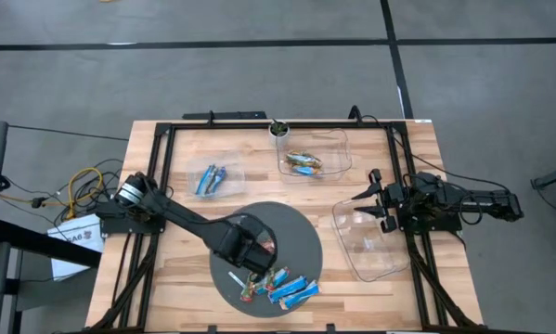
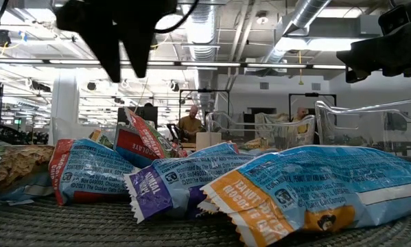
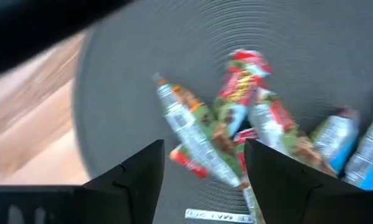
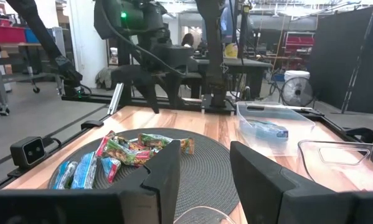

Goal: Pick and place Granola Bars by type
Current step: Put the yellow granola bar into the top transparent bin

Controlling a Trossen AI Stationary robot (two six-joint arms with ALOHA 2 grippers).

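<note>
Your left gripper [image 1: 255, 265] hovers with its fingers spread, holding nothing, over the Granola Bars [image 1: 282, 288] heaped on the near edge of the round grey mat [image 1: 301, 237]. Their long axes fan out in mixed directions. Your right gripper [image 1: 368, 206] waits unclenched above the clear bin [image 1: 375, 243].

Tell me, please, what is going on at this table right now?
The robot is sorting granola bars from a round dark mat into clear containers. The left gripper hovers open over the pile at the mat's near edge, above the multicoloured bars, holding nothing yet. The right gripper waits open over an empty container. One container already holds blue bars; another holds multicoloured ones.
</note>
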